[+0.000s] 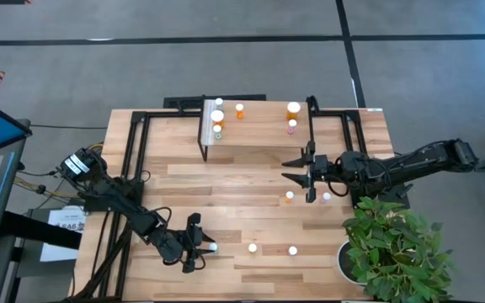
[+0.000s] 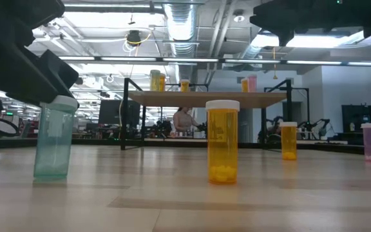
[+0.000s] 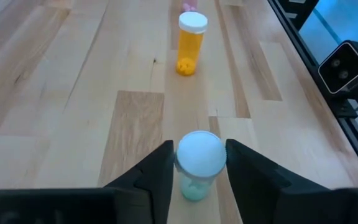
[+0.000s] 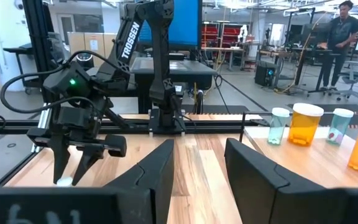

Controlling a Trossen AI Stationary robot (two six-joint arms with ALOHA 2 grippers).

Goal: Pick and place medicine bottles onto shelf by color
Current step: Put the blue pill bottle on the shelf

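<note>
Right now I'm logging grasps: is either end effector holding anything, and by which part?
The left end effector grips a green bottle by its white cap, still standing on the table. The right end effector holds nothing.

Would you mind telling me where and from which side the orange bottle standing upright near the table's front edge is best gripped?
Grip the orange bottle across its cylindrical body, just under the white cap, coming from the left gripper's side. It stands upright with clear table around it, so the round sides are probably easiest to pinch.
</note>
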